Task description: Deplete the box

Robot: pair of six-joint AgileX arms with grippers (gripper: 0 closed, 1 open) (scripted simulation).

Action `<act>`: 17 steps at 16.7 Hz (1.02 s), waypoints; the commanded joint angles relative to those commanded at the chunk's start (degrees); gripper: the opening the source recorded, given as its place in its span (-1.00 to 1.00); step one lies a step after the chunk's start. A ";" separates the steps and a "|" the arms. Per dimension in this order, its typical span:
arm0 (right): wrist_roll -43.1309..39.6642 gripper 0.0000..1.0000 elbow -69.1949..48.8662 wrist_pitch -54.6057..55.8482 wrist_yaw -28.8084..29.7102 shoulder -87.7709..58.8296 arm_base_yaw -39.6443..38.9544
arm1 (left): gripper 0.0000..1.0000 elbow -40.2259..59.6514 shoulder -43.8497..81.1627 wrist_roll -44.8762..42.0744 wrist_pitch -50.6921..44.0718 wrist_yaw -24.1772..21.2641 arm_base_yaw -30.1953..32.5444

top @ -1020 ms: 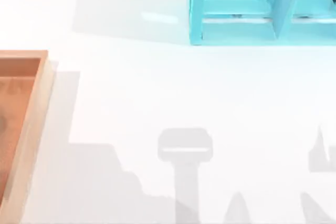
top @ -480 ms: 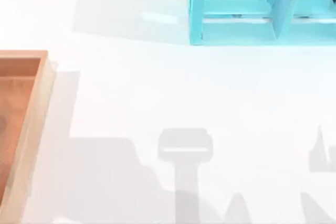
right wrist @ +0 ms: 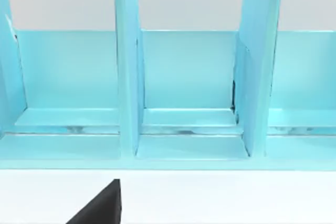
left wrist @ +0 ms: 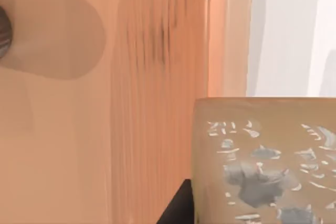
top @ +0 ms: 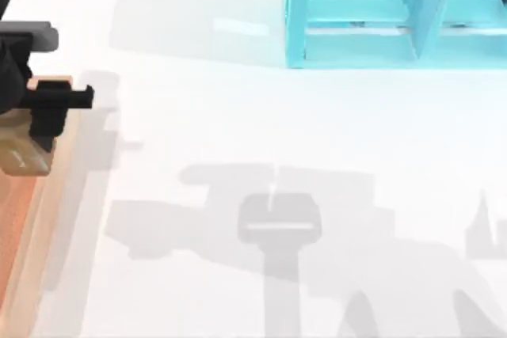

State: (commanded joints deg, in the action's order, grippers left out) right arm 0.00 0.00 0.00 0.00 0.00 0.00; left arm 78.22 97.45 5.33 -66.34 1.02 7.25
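The big shallow wooden box with thick tan walls and an orange-brown inside sits at the left edge of the white counter. Its long side runs from near to far. The left end effector hangs over the box's far right wall, and it looks closed on a tan block with grey-white specks. The box floor lies right under it. I think the block should next travel right, over the wall. The right arm waits facing the cyan shelf unit; I cannot tell its grip.
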 joint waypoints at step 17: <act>0.00 1.00 0.00 0.00 0.00 0.00 0.00 | -1.00 -4.84 7.89 27.15 8.13 -0.98 27.02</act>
State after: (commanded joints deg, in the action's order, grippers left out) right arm 0.00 0.00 0.00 0.00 0.00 0.00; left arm 73.38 105.34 32.49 -58.21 0.05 34.27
